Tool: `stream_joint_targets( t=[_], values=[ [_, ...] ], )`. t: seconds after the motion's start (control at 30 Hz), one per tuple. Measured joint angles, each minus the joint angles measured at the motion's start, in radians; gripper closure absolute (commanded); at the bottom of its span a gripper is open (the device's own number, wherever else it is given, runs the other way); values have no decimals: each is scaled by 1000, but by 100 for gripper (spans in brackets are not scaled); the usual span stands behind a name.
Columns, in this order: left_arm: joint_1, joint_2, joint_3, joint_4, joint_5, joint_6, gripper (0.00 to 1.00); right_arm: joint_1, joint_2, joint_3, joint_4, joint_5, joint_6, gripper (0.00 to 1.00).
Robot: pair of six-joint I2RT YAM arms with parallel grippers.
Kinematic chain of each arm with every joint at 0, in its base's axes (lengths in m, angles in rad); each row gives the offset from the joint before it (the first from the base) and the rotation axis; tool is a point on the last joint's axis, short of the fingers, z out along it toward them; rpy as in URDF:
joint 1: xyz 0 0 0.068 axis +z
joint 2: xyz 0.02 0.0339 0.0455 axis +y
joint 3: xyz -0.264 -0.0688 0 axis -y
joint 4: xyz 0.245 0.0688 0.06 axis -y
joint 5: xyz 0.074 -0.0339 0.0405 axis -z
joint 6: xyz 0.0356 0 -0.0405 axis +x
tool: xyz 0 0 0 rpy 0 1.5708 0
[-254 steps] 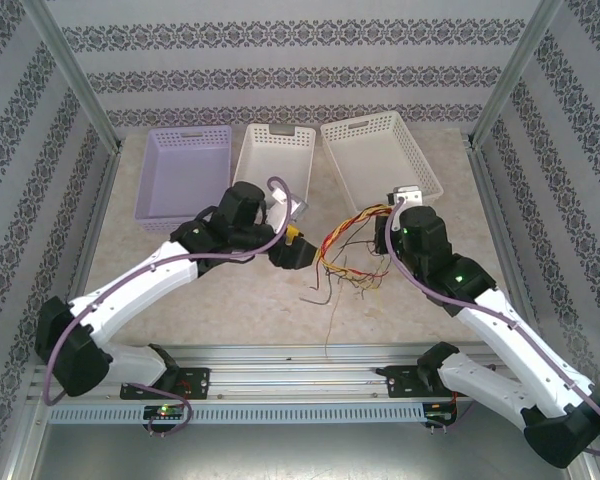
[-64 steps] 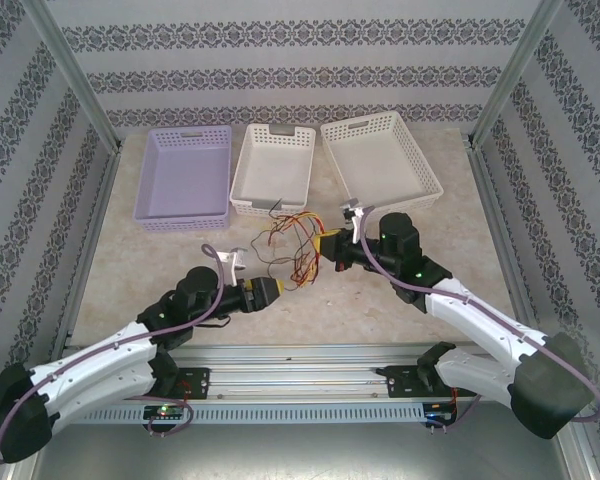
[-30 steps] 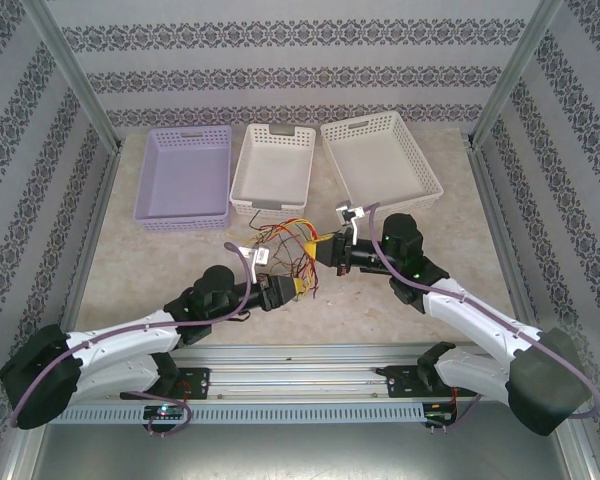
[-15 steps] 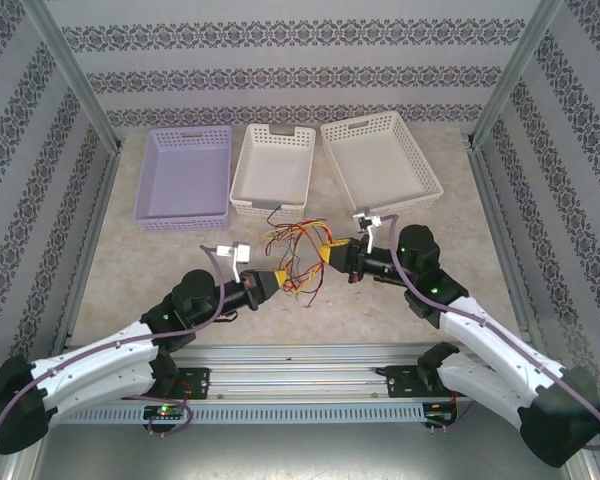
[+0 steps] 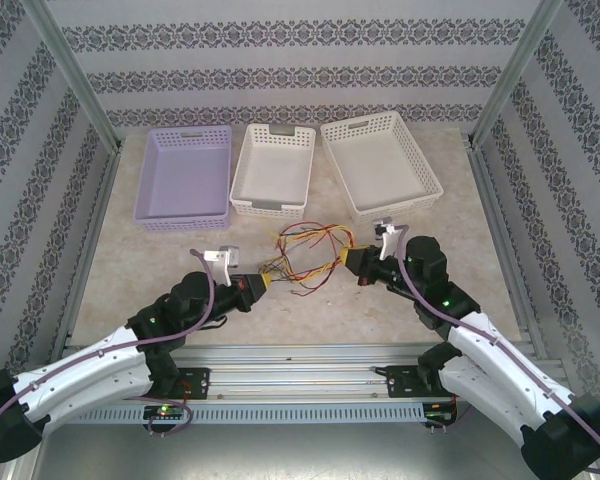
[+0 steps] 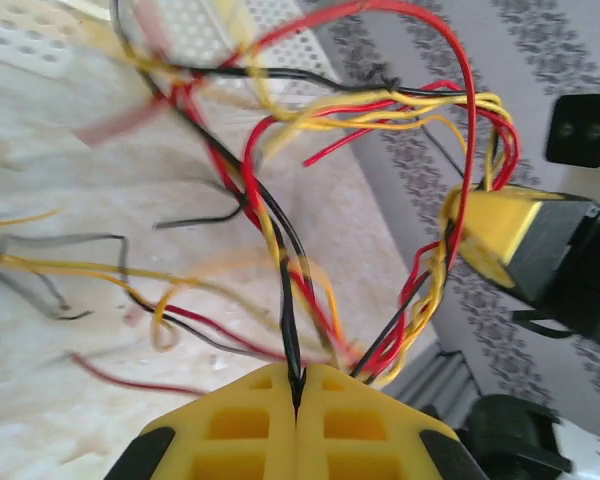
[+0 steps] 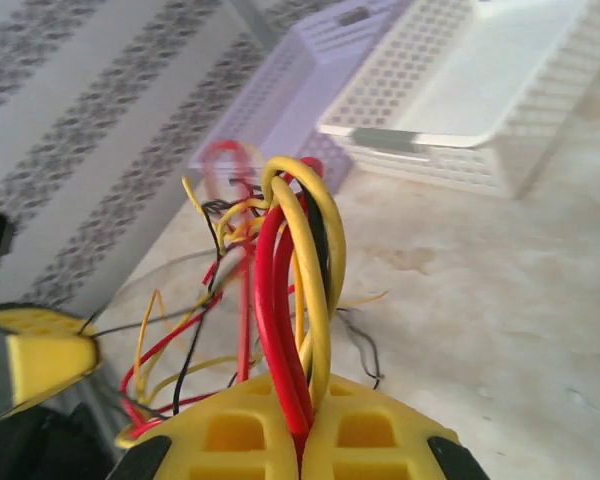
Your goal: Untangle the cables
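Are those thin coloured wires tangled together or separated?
Tangled: the cables cross as one red, yellow and black bunch strung between the left tool and right tool, both shut on strands.

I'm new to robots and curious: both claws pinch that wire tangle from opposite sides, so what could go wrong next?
Pulling apart may tighten the cables where strands cross between the left gripper and right gripper. The left gripper seems to pinch one thin black wire, which could slip free.

Damask-striped wallpaper walls [image 5: 300, 60] around a beige marbled tabletop [image 5: 470, 230], aluminium corner posts [image 5: 76, 75]
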Motion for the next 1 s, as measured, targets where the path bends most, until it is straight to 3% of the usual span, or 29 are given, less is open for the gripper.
stream_joint_targets(
  t=[0.3,0.37,0.5,0.77,1.0],
  values=[
    [0,25,42,-144,-75,-10,100,-51,5,0,-69,68,34,94],
    [0,29,58,-195,-103,-16,100,-61,7,0,-95,115,35,100],
    [4,-7,77,-328,-157,-24,100,-136,10,0,-165,218,63,100],
    [9,-142,179,-568,-219,-19,100,-259,4,0,-268,308,132,100],
    [23,-185,349,-837,-357,6,100,-393,-82,-39,-342,436,182,100]
  ],
)
